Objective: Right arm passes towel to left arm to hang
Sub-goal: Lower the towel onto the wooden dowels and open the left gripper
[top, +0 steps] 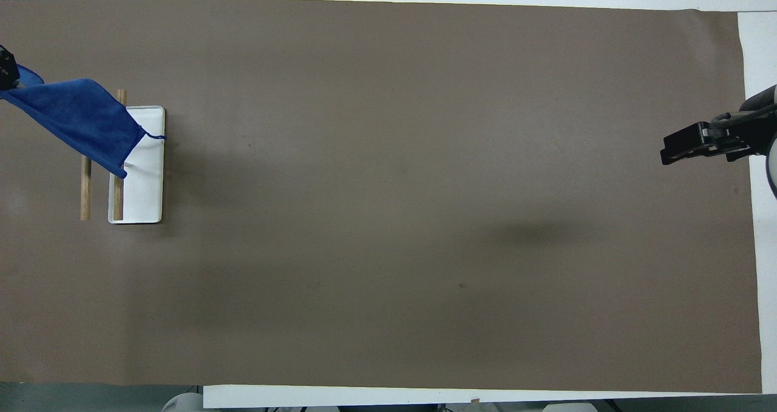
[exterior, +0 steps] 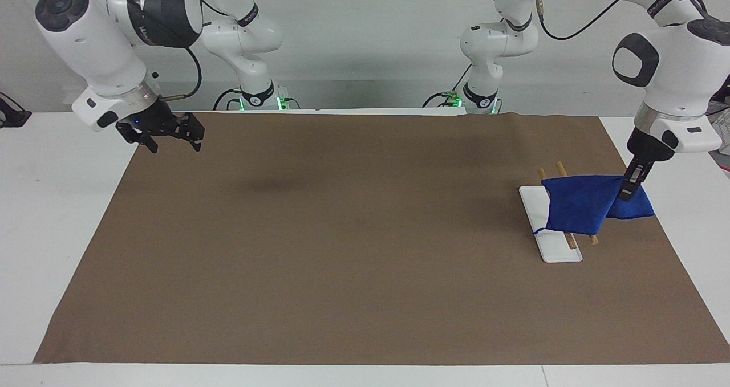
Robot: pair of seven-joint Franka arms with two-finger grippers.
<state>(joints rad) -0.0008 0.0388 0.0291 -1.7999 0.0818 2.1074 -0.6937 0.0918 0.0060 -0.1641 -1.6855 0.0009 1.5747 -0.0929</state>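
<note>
white table under a brown mat; a white-based wooden rack stands on the mat.

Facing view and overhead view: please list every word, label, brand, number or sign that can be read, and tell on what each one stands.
None can be read.
Right arm: pale lettering on its dark-grey segment, too blurred to read.
Left arm: pale marks on the black band near its top, too small to read.
Towel, rack base, brown mat: no text visible.
Overhead view: no text visible.

White jointed arms, black grippers, black cables.
</note>
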